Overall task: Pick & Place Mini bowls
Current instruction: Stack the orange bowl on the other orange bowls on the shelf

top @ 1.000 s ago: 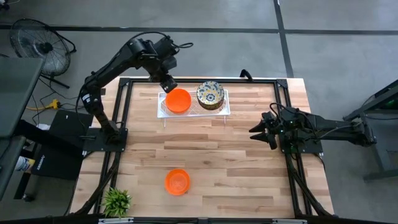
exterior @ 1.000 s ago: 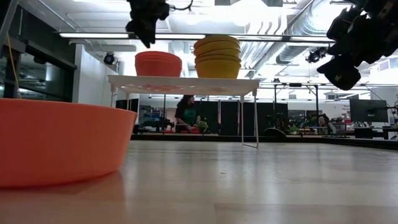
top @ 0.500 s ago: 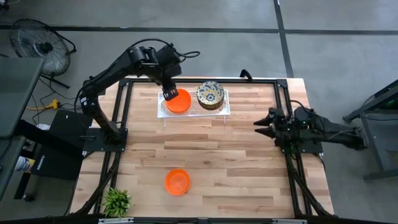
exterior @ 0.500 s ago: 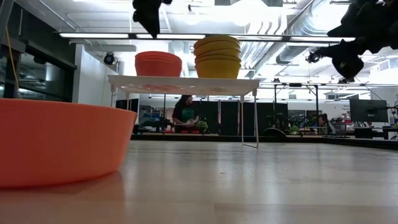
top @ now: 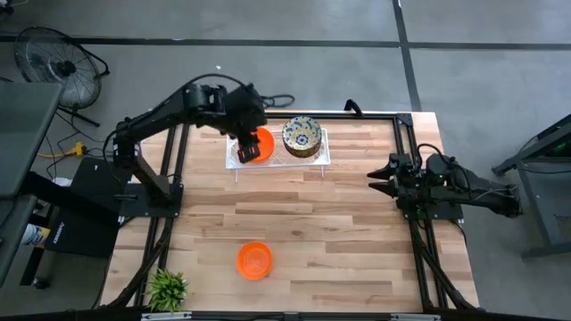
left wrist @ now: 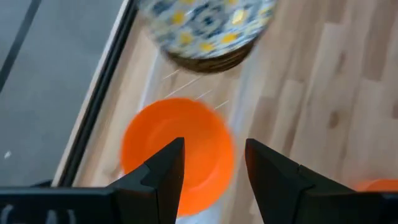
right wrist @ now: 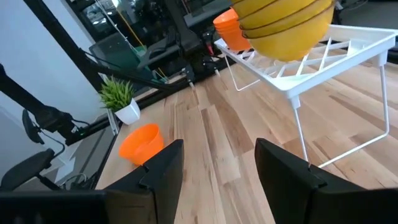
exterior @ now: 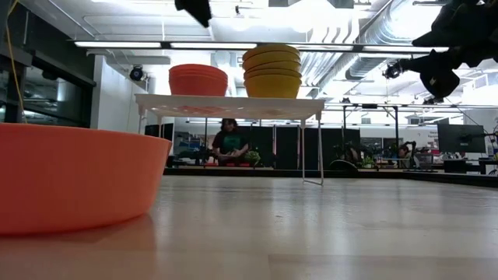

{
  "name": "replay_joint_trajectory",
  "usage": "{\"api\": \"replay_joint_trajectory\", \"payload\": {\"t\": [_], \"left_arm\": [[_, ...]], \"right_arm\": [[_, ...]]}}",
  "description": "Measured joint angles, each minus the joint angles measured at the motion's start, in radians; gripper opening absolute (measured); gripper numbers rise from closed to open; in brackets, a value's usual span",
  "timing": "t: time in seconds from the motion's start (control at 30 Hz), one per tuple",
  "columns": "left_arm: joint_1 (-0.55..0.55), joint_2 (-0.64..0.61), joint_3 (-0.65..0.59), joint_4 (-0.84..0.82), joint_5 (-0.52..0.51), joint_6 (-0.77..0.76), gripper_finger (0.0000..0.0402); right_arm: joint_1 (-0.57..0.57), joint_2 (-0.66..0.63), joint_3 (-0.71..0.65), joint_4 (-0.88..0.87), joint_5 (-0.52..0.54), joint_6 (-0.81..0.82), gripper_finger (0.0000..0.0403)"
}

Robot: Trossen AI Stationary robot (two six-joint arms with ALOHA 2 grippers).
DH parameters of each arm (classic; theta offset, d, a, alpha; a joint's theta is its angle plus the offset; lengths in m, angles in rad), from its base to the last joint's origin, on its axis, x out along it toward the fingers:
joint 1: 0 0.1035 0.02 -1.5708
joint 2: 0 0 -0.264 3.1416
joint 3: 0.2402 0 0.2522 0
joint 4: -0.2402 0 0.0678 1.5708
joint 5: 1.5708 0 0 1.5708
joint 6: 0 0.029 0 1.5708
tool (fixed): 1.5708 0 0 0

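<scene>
Left claw (top: 248, 152) hangs over the near rim of the stack of plain glossy orange-red mini bowls (top: 259, 145), its two dark fingers (left wrist: 163, 168) parted with nothing between them. A second ago it stood off the stack's far-left side; it has since swung across and risen a little over the bowls, which reads as heading for the next pick, though no bowl is gripped yet.

Nearest the front edge of the light wooden table (top: 357, 241), left of centre, one orange-red bowl (top: 254, 260) sits alone, seemingly still to be picked up. A small green potted plant (top: 167, 288) stands at the front-left corner.

At the right edge, mid-depth, the right claw (top: 379, 181) waits, fingers apart and empty; it has drawn back a little toward that edge.

Toward the back edge, the white wire rectangular tray on legs (top: 323, 150) carries the orange-red stack on its left and the stack of cream floral-patterned bowls (top: 302, 135) just beside it.
</scene>
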State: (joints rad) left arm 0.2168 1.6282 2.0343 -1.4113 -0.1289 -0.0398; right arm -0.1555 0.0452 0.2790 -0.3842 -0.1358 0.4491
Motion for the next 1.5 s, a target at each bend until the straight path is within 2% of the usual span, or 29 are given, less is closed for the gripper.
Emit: {"api": "replay_joint_trajectory", "payload": {"t": [0.23, 0.43, 0.6, 0.73, 0.97, 1.23, 1.37, 1.5], "left_arm": [[-0.138, 0.001, -0.140, 0.077, -0.042, -0.138, 0.0165], [-0.256, -0.069, -0.290, 0.124, -0.098, -0.315, 0.0165], [-0.385, -0.170, -0.435, 0.162, -0.210, -0.531, 0.0165], [-0.488, -0.248, -0.573, 0.217, -0.244, -0.736, 0.0165], [-0.638, -0.265, -0.753, 0.258, -0.203, -1.052, 0.0165], [-0.688, -0.254, -0.924, 0.454, -0.085, -1.363, 0.0165], [-0.690, -0.240, -0.986, 0.536, -0.012, -1.424, 0.0165], [-0.688, -0.197, -0.989, 0.548, 0.018, -1.435, 0.0165]], "right_arm": [[0.000, 0.000, 0.000, -0.002, 0.003, 0.000, 0.0185], [0.000, 0.000, 0.000, -0.002, 0.003, -0.003, 0.0185], [0.000, 0.000, 0.000, -0.002, 0.003, -0.003, 0.0185], [0.000, 0.001, 0.000, -0.003, 0.003, -0.004, 0.0185], [0.000, 0.011, 0.000, -0.008, 0.007, -0.004, 0.0185], [0.000, 0.020, 0.000, -0.008, 0.008, -0.004, 0.0185], [0.000, 0.025, 0.000, -0.007, 0.010, -0.004, 0.0185], [0.000, 0.029, 0.000, -0.007, 0.012, -0.002, 0.0185]]}}
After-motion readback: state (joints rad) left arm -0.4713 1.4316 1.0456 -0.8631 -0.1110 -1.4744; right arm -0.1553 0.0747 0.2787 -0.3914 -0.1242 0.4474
